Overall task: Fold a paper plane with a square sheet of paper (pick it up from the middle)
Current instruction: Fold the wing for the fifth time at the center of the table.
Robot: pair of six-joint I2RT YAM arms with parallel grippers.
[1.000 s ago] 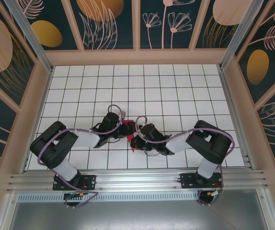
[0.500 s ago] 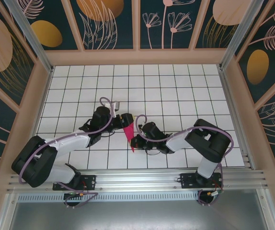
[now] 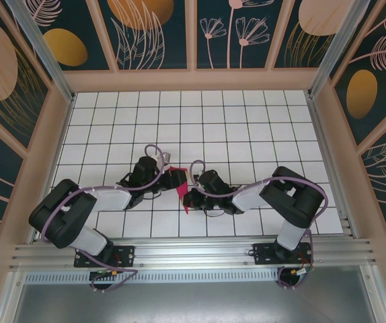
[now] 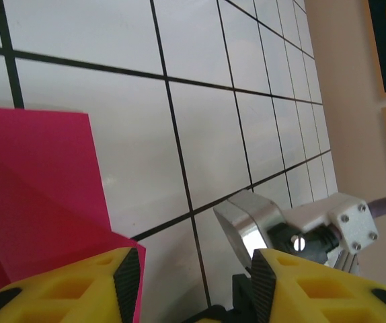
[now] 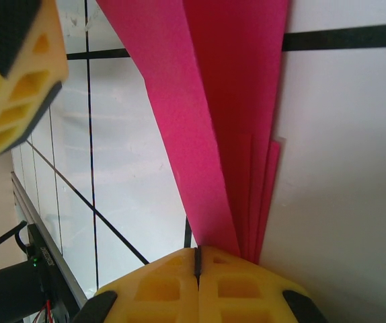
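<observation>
Left gripper (image 4: 196, 286): at frame bottom, fingers standing apart. Right gripper (image 5: 196, 262): at frame bottom, fingers pressing together, pinching the paper plane (image 5: 233, 101).

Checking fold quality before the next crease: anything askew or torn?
The folded pink paper has layers fanning out, edges staggered, at the shut right claw. No tears visible. Left claw stands open beside it.

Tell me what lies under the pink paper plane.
White tiled table shows beneath the paper plane, which the right gripper pinches shut. The tiles directly under the paper are covered.
</observation>
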